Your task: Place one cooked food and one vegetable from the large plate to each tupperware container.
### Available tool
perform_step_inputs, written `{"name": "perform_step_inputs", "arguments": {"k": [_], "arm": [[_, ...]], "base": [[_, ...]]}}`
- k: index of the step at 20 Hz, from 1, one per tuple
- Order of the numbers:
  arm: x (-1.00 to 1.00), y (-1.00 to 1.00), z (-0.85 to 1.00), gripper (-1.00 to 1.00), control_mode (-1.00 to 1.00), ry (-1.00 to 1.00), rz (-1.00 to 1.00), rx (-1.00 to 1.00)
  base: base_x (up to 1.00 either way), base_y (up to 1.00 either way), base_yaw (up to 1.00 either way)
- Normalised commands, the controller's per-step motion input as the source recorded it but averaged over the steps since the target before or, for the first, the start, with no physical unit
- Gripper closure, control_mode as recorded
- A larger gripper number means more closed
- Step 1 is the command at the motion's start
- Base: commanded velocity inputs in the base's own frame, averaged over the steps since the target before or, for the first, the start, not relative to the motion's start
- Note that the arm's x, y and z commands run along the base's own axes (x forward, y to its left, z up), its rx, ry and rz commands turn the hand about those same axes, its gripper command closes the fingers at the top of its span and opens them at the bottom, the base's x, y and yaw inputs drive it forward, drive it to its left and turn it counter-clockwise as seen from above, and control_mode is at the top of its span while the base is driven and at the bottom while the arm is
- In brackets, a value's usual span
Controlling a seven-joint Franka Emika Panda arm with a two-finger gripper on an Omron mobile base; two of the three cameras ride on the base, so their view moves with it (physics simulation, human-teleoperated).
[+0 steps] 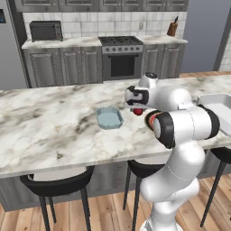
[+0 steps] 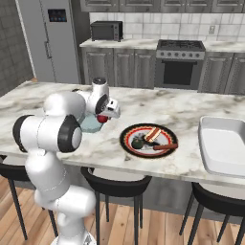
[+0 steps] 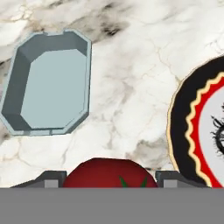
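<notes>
The gripper (image 1: 136,110) is seen in the left base view closed on a red tomato (image 1: 137,111), raised between the blue container (image 1: 109,117) and the plate (image 1: 148,118); the white container (image 1: 217,108) lies at the right, apparently empty; in the right base view the plate (image 2: 128,143) is seen bearing a dark green vegetable (image 2: 139,142), bacon (image 2: 152,134) and a sausage (image 2: 164,147); in the hand view the tomato (image 3: 109,173) is held between the fingertips (image 3: 51,178), the blue container (image 3: 48,83) being empty; nothing is judged placed yet.

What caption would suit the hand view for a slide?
Gripper holding a red tomato above the marble counter, between the empty pale-blue container and the large plate.
</notes>
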Motion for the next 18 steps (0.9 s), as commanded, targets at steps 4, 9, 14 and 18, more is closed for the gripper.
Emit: {"name": "perform_step_inputs", "arguments": {"k": [4,9,14,18], "arm": [[0.76,0.92,0.24,1.0,-1.0,0.04,0.0,-0.11],[0.88,0.48,0.0,1.0,-1.0,0.14,0.0,0.0],[0.33,0.33,-0.21,1.0,-1.0,0.0,0.0,0.0],[0.0,0.33,-0.49,1.0,-1.0,0.0,-0.01,0.0]], "base": [[0.0,0.0,0.0],[0.0,0.0,0.0],[0.0,0.0,0.0],[0.0,0.0,0.0]]}}
